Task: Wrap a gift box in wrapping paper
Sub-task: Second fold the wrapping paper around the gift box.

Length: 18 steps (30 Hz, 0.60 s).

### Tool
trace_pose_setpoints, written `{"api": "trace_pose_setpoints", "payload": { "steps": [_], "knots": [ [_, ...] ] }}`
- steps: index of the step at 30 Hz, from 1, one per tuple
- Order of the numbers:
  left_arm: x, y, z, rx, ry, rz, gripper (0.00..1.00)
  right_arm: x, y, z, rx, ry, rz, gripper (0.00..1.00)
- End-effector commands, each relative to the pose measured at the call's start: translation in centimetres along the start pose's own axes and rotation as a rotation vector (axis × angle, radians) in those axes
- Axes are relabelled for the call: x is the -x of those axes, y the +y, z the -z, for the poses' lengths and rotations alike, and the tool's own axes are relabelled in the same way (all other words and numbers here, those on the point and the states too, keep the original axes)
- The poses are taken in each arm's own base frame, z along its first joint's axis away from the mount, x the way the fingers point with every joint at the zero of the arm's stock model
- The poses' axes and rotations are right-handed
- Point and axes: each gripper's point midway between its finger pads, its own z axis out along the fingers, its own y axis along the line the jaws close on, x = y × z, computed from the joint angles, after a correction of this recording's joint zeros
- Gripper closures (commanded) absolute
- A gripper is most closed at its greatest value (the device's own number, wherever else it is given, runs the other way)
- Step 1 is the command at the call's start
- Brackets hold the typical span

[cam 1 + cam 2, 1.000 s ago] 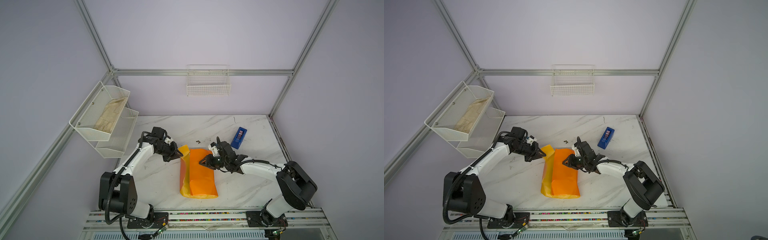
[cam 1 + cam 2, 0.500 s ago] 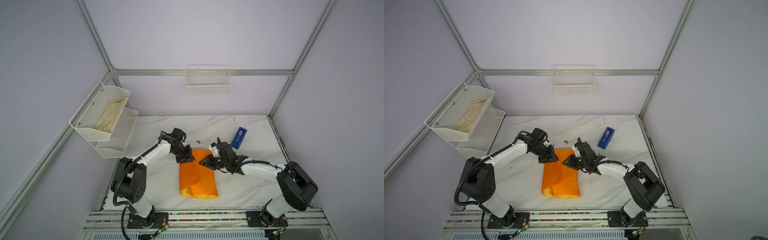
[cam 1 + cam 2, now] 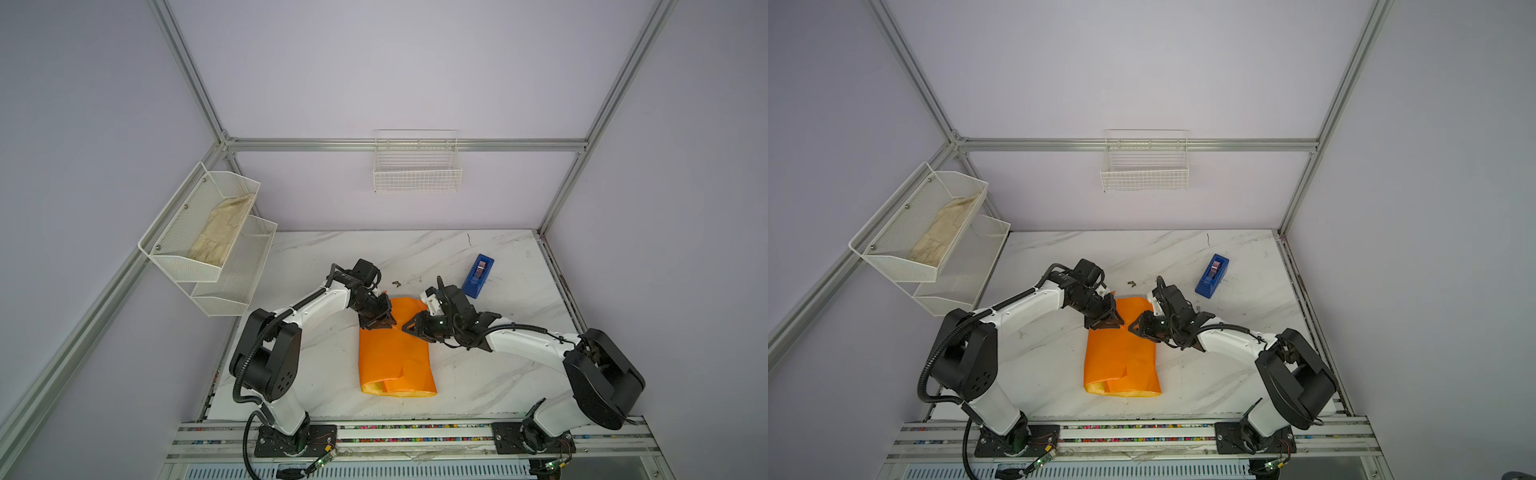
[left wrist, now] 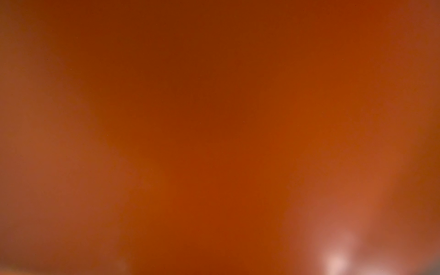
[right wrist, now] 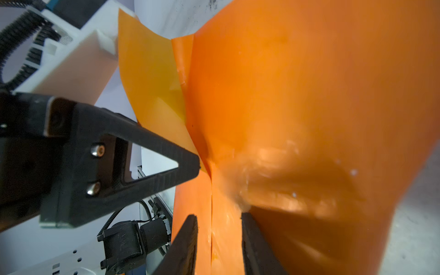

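The box is out of sight, presumably under the paper [image 3: 395, 353], which lies mid-counter [image 3: 490, 374]. A second ago the paper's left flap stood up with its yellow side showing. Now it is folded across, and the sheet forms a closed orange tube. The left pincer [image 3: 379, 323] has swept in onto the far end; I cannot tell whether it is wide or narrow. The right pincer [image 5: 219, 217], narrowly parted and gripping nothing, straddles the seam. I judge the first wrap closed, and the seam now needs securing.

Glossy wrapping paper [image 3: 395, 353], smooth marble-look table [image 3: 498, 382], white wire basket [image 3: 417, 180]
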Motion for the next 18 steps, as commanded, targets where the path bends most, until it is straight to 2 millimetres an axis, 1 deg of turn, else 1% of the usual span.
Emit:
{"api": "trace_pose_setpoints", "payload": {
  "steps": [1, 4, 6, 8, 14, 18],
  "knots": [
    [0.5, 0.6, -0.8, 0.035, -0.009, 0.004, 0.82, -0.6, 0.2, 1.6, -0.030, -0.001, -0.019, 0.65],
    [0.4, 0.5, -0.8, 0.030, -0.006, 0.001, 0.83, -1.4, -0.3, 1.8, -0.026, 0.019, -0.021, 0.65],
    [0.5, 0.1, -0.7, 0.021, -0.006, -0.007, 0.85, -2.3, -1.5, 1.1, -0.043, 0.059, -0.018, 0.68],
    [0.4, -0.3, -0.6, 0.009, -0.001, -0.012, 0.88, -2.8, -2.6, 0.6, -0.064, 0.074, -0.026, 0.70],
    [0.3, -1.7, -0.1, -0.019, -0.004, -0.030, 0.94, -3.3, -3.6, -0.2, -0.071, 0.094, -0.036, 0.71],
    [0.1, -3.5, 0.1, -0.048, 0.000, -0.054, 0.96, -3.4, -3.9, -0.5, -0.075, 0.099, -0.041, 0.71]
  ]
}}
